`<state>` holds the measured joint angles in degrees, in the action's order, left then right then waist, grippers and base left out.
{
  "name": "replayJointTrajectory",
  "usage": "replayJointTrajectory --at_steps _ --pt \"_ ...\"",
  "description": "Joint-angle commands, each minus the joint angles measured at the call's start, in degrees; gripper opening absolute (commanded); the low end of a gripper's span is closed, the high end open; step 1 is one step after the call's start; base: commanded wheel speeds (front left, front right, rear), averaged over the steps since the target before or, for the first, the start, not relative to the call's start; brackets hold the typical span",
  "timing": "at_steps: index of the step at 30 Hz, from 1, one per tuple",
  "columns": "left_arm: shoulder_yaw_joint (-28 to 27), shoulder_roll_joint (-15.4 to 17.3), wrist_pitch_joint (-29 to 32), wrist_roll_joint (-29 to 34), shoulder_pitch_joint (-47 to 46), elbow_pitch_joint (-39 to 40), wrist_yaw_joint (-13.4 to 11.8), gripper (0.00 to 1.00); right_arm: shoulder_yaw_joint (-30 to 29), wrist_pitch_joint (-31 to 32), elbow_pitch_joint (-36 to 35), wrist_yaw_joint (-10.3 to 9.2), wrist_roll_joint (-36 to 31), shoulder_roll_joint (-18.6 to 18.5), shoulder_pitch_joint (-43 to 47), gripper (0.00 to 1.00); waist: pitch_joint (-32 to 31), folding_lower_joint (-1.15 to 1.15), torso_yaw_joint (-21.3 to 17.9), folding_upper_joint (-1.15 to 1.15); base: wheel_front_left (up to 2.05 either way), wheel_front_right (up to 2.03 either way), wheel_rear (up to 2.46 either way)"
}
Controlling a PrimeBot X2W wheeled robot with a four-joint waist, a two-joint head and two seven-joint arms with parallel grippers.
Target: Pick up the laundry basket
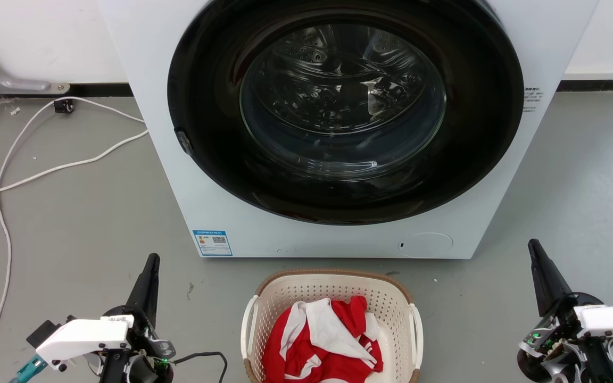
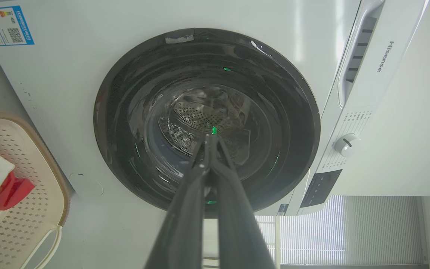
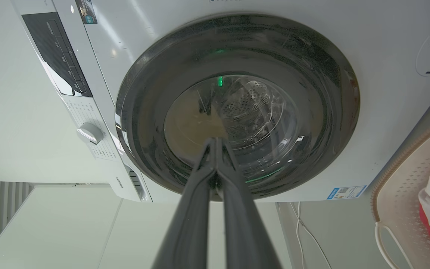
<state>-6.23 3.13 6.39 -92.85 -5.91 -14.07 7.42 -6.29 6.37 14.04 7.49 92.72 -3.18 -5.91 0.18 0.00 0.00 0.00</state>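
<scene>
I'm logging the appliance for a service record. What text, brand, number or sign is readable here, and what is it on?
"Hisense": on the upper front panel of the washing machine.
The blue label with a QR code, low on its front: too small to read.
The small sticker beside the door: too small to read.
The print around the dial: too small to read.

Laundry basket (image 1: 333, 290) before washing machine (image 1: 141, 80), clothes (image 1: 322, 340) inside.
</scene>
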Motion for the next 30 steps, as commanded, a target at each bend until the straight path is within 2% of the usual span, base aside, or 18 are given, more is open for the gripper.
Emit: replayJointTrajectory --at_steps 1,29,30 --pt "-0.2 -0.05 0.03 0.42 -0.61 -0.07 0.21 0.0 -0.11 0.19 0.05 0.0 -0.29 0.21 -0.6 0.0 0.0 0.0 0.0 0.0 0.0 0.0 0.0" --pt "-0.31 -0.12 0.17 0.35 -0.62 -0.07 0.21 0.0 -0.19 0.2 0.05 0.0 -0.4 0.23 -0.61 0.0 0.0 0.0 0.0 0.0 0.0 0.0 0.0" --pt "-0.11 -0.1 0.01 0.33 -0.01 -0.02 0.0 1.0 -0.1 0.13 0.02 0.0 -0.02 0.1 -0.01 1.0 0.0 0.0 0.0 0.0 0.0 0.0 0.0"
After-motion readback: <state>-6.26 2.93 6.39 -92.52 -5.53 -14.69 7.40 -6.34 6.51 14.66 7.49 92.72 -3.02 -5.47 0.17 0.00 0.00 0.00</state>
